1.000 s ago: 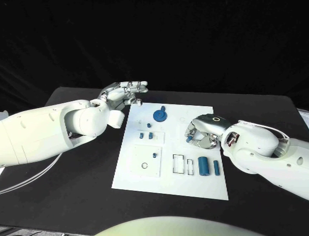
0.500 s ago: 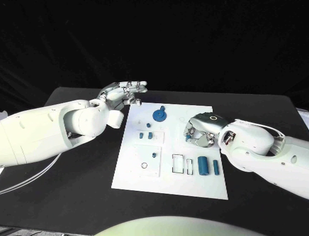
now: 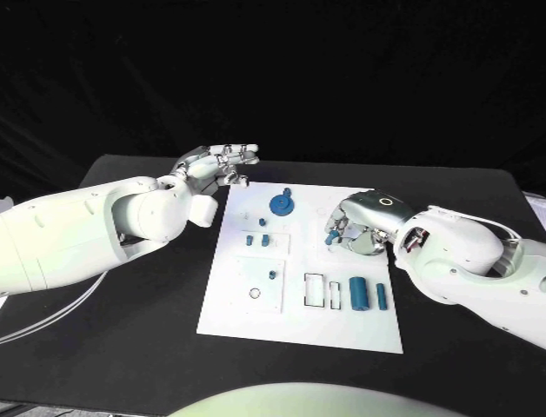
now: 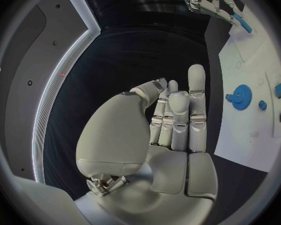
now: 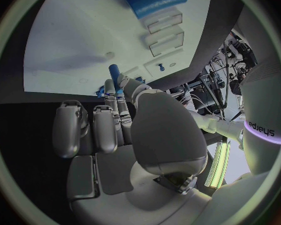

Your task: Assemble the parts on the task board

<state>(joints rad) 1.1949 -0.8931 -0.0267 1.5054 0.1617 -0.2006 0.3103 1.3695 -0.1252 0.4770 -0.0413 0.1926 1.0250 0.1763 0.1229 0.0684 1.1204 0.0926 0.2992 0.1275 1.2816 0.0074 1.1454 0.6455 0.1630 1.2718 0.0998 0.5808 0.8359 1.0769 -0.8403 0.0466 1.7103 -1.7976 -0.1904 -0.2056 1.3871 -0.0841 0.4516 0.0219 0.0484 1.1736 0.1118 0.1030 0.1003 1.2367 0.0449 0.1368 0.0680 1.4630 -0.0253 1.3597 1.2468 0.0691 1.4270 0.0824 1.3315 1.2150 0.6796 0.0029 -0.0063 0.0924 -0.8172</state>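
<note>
I see the black table (image 3: 123, 347) set against a dark backdrop, with the white task board (image 3: 298, 326) lying across its middle, nearer the far edge than the near one. My left hand (image 3: 219, 162) hovers off the board's far left corner, fingers together and straight, holding nothing. My right hand (image 3: 355, 230) sits over the board's right edge, pinching a small blue part (image 5: 113, 70) at its fingertips; more blue parts (image 3: 369, 294) lie by that edge.

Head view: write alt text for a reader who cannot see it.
The robot's right hand holds a small blue part over the right side of the white task board on a black table. The left hand hovers open past the board's far left corner. A blue gear, small pegs and two blue cylinders sit on the board.
</note>
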